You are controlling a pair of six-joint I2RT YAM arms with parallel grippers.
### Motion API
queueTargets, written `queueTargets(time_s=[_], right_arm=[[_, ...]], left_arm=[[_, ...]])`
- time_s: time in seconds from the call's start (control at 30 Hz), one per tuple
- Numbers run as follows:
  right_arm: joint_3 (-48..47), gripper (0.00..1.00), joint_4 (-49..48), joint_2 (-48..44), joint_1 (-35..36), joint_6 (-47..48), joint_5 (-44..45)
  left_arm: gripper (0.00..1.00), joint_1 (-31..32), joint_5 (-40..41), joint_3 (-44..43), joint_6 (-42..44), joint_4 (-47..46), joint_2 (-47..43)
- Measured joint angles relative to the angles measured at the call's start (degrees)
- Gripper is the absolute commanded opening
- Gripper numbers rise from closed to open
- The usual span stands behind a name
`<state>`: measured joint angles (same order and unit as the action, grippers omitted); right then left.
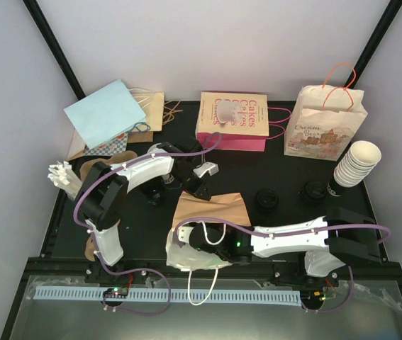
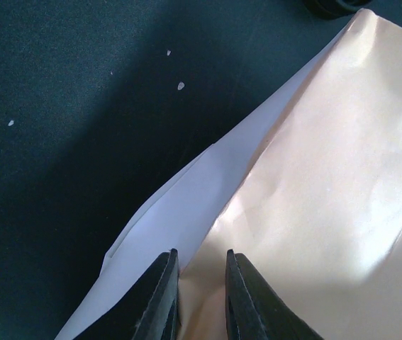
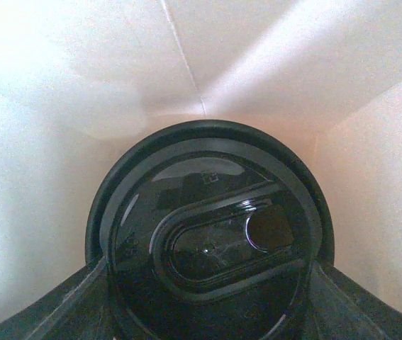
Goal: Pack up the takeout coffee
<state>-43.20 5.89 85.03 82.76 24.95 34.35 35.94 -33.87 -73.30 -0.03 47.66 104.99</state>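
Right jaws clamped around the takeout coffee (image 3: 208, 234), deep inside the paper bag (image 1: 211, 209).
Your left jaws pinch the bag's edge on the bench: hold that mouth wide, seat the cup squarely against the bag's bottom, then let go.

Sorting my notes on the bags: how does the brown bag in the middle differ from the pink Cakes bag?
The brown bag stands upright and is plain; the pink bag lies on its side, printed with "Cakes". The brown bag has white handles and a black lid inside; the pink bag has pink handles, and its contents are unseen. Both are paper carrier bags.
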Motion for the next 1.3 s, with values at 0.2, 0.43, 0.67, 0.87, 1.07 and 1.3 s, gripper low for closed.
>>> queueTargets(time_s=[0.2,0.43,0.67,0.87,1.07,1.3], right_arm=[[-0.3,0.95,1.2,-0.3,-0.2,0.0,-0.1],[0.0,1.0,4.6,-2.6,-0.3,-0.8,-0.6],[-1.9,1.0,12.1,-5.3,-1.3,-0.8,-3.4],[-3.2,1.0,19.0,-7.8,-2.1,-0.6,-5.8],[-3.8,1.0,23.3,-8.6,-2.7,-0.6,-6.3],[-6.5,1.0,27.9,-8.6,-3.1,-0.2,-8.4]], left_arm=[[0.2,0.0,0.0,-0.1,0.0,0.0,0.0],[0.2,0.0,0.0,-0.5,0.0,0.2,0.0],[0.21,0.0,-0.2,-1.7,0.0,2.2,0.0],[0.21,0.1,-0.9,-1.8,-0.1,4.3,0.2],[0.22,0.2,-1.9,-1.8,-0.6,5.8,0.9],[0.39,0.5,-3.4,-1.8,-0.9,7.1,0.9]])
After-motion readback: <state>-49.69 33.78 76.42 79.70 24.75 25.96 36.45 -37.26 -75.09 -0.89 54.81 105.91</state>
